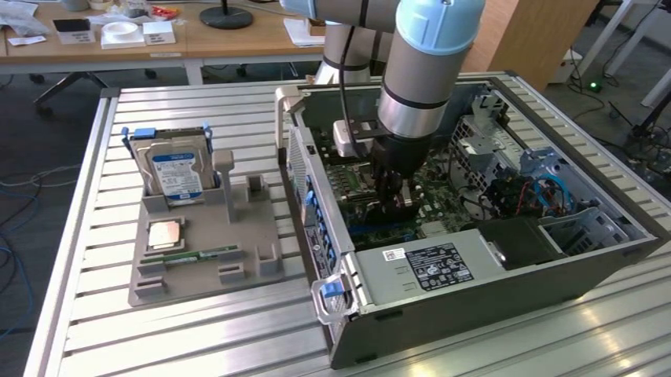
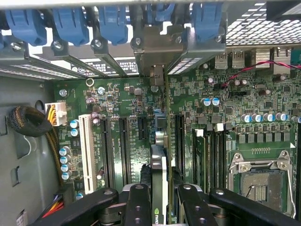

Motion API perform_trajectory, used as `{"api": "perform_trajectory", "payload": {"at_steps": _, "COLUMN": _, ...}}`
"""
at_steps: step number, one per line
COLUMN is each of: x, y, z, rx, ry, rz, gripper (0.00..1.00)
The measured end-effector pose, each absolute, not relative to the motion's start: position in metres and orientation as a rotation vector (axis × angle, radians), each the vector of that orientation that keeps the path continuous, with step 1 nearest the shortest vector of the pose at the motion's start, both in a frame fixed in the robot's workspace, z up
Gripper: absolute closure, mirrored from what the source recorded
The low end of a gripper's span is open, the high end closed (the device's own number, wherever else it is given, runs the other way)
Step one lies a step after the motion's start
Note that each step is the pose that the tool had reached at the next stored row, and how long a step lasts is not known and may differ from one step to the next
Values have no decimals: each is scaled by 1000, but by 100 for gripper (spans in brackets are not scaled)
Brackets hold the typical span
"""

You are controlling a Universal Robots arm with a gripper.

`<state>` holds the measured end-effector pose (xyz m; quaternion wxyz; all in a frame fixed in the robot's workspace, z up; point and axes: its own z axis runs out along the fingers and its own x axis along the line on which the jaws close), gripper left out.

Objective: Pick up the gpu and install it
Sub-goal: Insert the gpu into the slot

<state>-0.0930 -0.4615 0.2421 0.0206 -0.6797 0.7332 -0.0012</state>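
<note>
Wrist view: the hand (image 2: pixel 160 200) is clamped on the gpu (image 2: pixel 159 155), held edge-on above the motherboard (image 2: pixel 127 99), its bracket end near the rear slot covers (image 2: pixel 99 52). In the exterior view the arm (image 1: pixel 425 71) hides the card inside the computer case (image 1: pixel 461 275) on the bench (image 1: pixel 188 330).

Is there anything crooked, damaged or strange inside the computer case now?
Nothing stands out. The tool grips the gpu on edge, and the card runs parallel to the slots on the motherboard, not tilted. No broken or loose parts show. On the holder outside, the hard drive stands upright.
</note>
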Motion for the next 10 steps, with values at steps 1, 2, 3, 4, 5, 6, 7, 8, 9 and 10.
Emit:
{"api": "perform_trajectory", "payload": {"at_steps": 1, "x": -93, "y": -462, "z": 242, "rx": -2108, "ry": 2274, "rz": -4, "gripper": 73}}
{"api": "perform_trajectory", "payload": {"at_steps": 2, "x": -93, "y": -462, "z": 241, "rx": -2108, "ry": 2274, "rz": -4, "gripper": 73}}
{"api": "perform_trajectory", "payload": {"at_steps": 3, "x": -93, "y": -462, "z": 241, "rx": -2108, "ry": 2274, "rz": -4, "gripper": 73}}
{"api": "perform_trajectory", "payload": {"at_steps": 4, "x": -93, "y": -462, "z": 241, "rx": -2108, "ry": 2274, "rz": -4, "gripper": 73}}
{"api": "perform_trajectory", "payload": {"at_steps": 5, "x": -93, "y": -462, "z": 241, "rx": -2108, "ry": 2274, "rz": -4, "gripper": 73}}
{"api": "perform_trajectory", "payload": {"at_steps": 6, "x": -93, "y": -462, "z": 241, "rx": -2108, "ry": 2274, "rz": -4, "gripper": 73}}
{"api": "perform_trajectory", "payload": {"at_steps": 7, "x": -93, "y": -462, "z": 241, "rx": -2108, "ry": 2274, "rz": -4, "gripper": 73}}
{"api": "perform_trajectory", "payload": {"at_steps": 8, "x": -93, "y": -462, "z": 241, "rx": -2108, "ry": 2273, "rz": -4, "gripper": 73}}
{"api": "perform_trajectory", "payload": {"at_steps": 9, "x": -93, "y": -462, "z": 241, "rx": -2108, "ry": 2273, "rz": -4, "gripper": 73}}
{"api": "perform_trajectory", "payload": {"at_steps": 10, "x": -93, "y": -462, "z": 241, "rx": -2109, "ry": 2273, "rz": -4, "gripper": 73}}
